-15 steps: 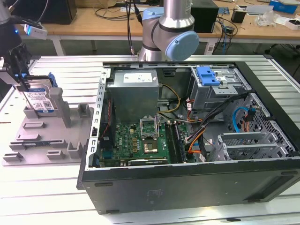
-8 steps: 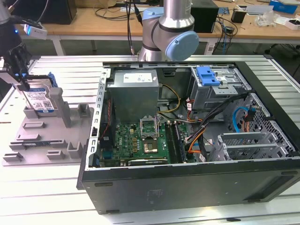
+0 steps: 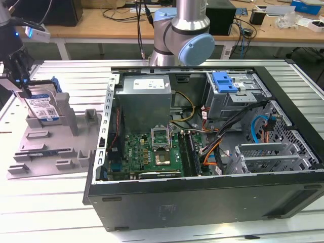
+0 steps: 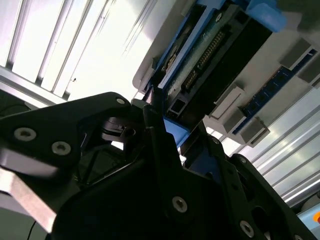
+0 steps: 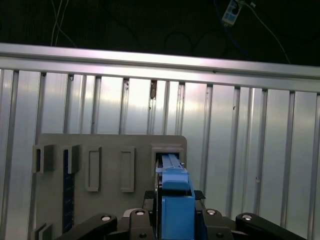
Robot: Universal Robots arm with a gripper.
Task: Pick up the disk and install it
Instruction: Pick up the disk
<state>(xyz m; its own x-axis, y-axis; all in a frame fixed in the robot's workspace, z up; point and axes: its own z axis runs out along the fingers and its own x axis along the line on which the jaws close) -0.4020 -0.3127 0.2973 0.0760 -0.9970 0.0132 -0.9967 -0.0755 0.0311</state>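
Where grey holder [image 3: 46,145] sits on tabletop [image 3: 45,212], upper left of exterior view — pinching upright disk [image 3: 45,107] by top edge between fingers [image 3: 23,81] — computer case [image 3: 202,202] at centre.

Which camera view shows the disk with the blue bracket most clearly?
The exterior view: the disk stands upright in the grey holder, its labelled face showing. The second wrist view shows its connector edge; the first wrist view shows its blue bracket end-on.

Exterior view high, angled down over open computer case [image 3: 202,202]; both wrist views close on disk [image 5: 175,200], grey holder [image 5: 107,142].
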